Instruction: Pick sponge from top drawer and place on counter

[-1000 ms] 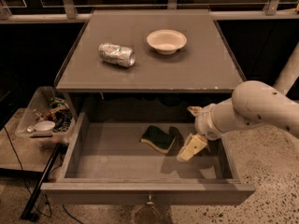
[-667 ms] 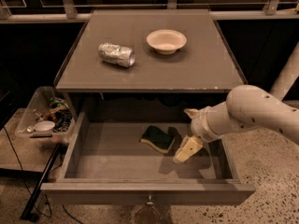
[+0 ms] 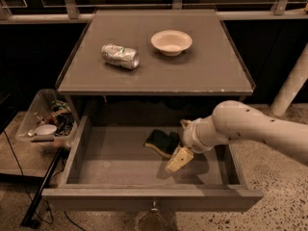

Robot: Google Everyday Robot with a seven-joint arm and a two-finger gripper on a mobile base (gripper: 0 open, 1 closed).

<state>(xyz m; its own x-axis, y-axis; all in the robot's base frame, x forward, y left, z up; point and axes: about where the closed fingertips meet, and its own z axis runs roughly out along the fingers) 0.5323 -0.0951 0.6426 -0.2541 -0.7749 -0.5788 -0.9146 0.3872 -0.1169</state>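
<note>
The sponge (image 3: pixel 160 141), dark green on top with a yellow edge below, lies on the floor of the open top drawer (image 3: pixel 115 153), right of its middle. My gripper (image 3: pixel 180 142) reaches into the drawer from the right and sits at the sponge's right end. Its fingers are spread: one cream finger (image 3: pixel 177 160) points toward the drawer front and the other shows behind the sponge's far corner. The sponge's right end lies at the gap between them. The counter (image 3: pixel 202 71) is above the drawer.
A crushed silver can (image 3: pixel 120 56) and a cream bowl (image 3: pixel 171 42) stand on the counter's far half. A clear plastic bin (image 3: pixel 47 119) of clutter sits left of the drawer. A white post (image 3: pixel 293 83) rises at the right. The drawer front has a small metal pull (image 3: pixel 154 207).
My arm has moved left inside the drawer, bringing the gripper up to the sponge's right end. The sponge, can and bowl have not moved.
</note>
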